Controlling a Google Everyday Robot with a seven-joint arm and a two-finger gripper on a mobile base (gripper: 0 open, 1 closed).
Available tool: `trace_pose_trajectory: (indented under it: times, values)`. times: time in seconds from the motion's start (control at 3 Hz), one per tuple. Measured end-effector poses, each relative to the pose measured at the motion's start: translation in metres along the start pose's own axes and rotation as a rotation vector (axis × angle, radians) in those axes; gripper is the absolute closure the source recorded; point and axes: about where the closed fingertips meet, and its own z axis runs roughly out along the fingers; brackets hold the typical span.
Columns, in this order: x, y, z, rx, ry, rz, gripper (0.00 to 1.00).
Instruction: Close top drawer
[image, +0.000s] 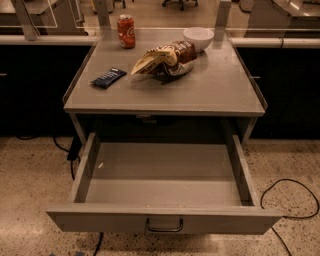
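The top drawer is a wide, deep grey metal drawer pulled fully out from under the grey table top. Its tall flat front faces me at the bottom of the camera view, with a small dark wire handle at its centre. The inside of the drawer is empty. The gripper is not in view in this frame, and no part of the arm shows.
On the table top stand a red soda can, a white bowl, a chip bag and a dark blue snack bar. Black cables lie on the speckled floor at right and left of the drawer.
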Motion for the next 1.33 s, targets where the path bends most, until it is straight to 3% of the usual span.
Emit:
trace_pose_trajectory:
  times: [0.33,0.67,1.0,1.33]
  values:
    - [0.000,0.001,0.000,0.000,0.000,0.001,0.00]
    - [0.005,0.020,0.000,0.009,0.005,0.011,0.00]
    - [0.001,0.049,0.011,0.021,0.010,-0.003,0.00]
    - [-0.012,0.082,0.045,-0.018,0.017,-0.034,0.00]
